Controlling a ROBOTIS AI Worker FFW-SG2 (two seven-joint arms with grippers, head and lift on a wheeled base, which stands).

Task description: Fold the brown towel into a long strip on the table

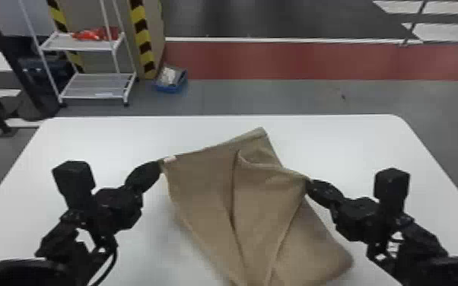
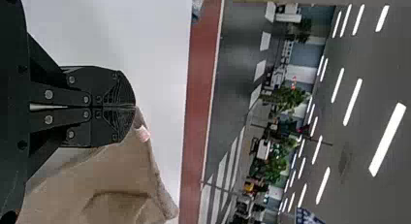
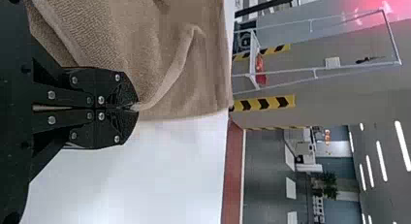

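Between both arms the brown towel [image 1: 201, 182] hangs raised over the white table, creased and partly doubled over, its lower part running toward the near side. My left gripper [image 1: 160, 164] is shut on the corner beside a small pale label. My right gripper [image 1: 308, 182] pinches another point of the towel on its right side. In the left wrist view, the gripper [image 2: 134, 106] holds the towel [image 2: 111, 175] at its fingertips. The right wrist view has the gripper [image 3: 137, 107] closed on a folded edge of the towel [image 3: 145, 44].
The white table [image 1: 87, 137] extends around the towel, with its rounded far corners in view. Beyond it on the floor stand a white wire shelf [image 1: 95, 85] with red items and a blue bin [image 1: 171, 80].
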